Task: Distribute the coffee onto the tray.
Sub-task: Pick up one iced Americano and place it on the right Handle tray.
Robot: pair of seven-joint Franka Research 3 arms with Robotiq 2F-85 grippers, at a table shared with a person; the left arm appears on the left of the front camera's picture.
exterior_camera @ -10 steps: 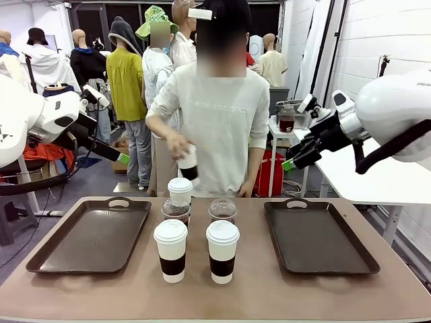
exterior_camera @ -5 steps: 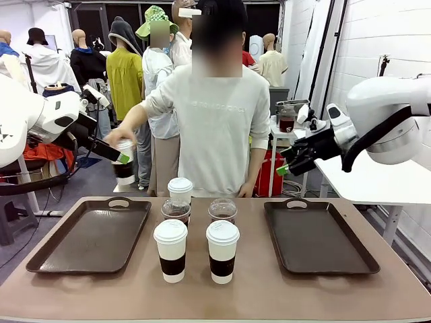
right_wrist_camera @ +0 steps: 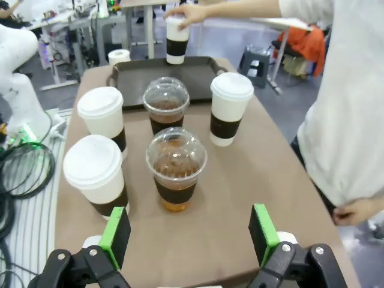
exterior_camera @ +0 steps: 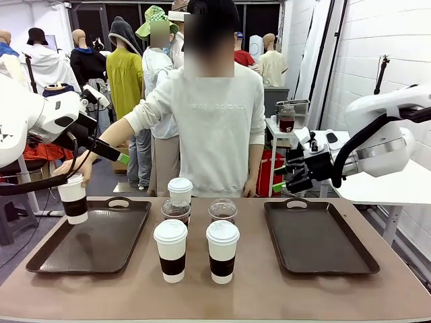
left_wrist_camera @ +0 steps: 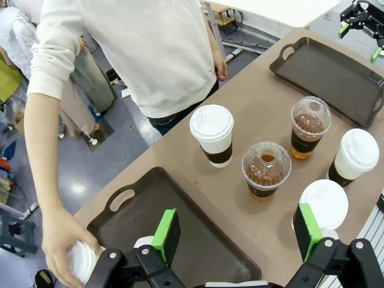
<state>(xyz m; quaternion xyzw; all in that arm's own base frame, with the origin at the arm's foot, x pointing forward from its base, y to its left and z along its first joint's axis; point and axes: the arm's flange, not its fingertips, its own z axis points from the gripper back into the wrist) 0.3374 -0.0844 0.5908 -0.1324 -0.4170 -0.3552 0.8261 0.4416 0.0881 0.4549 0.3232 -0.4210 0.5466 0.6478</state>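
We see the person's hand (exterior_camera: 73, 173) gripping a white-lidded paper cup (exterior_camera: 73, 200) at the far left corner of the left tray (exterior_camera: 101, 242); we cannot tell whether the cup rests on it. Three more paper cups (exterior_camera: 170, 250) and two dome-lidded clear cups (exterior_camera: 222, 210) of coffee stand clustered in the middle of the table (exterior_camera: 269, 289), between that tray and the right tray (exterior_camera: 316, 242). The left gripper (left_wrist_camera: 237, 231) hangs above with its fingers spread, holding nothing. The right gripper (right_wrist_camera: 189, 240) also gapes wide, clear of the cups.

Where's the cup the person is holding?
Front view, far left: the white-lidded, black-banded paper cup is in the person's hand, at the dark left tray's far outer corner.
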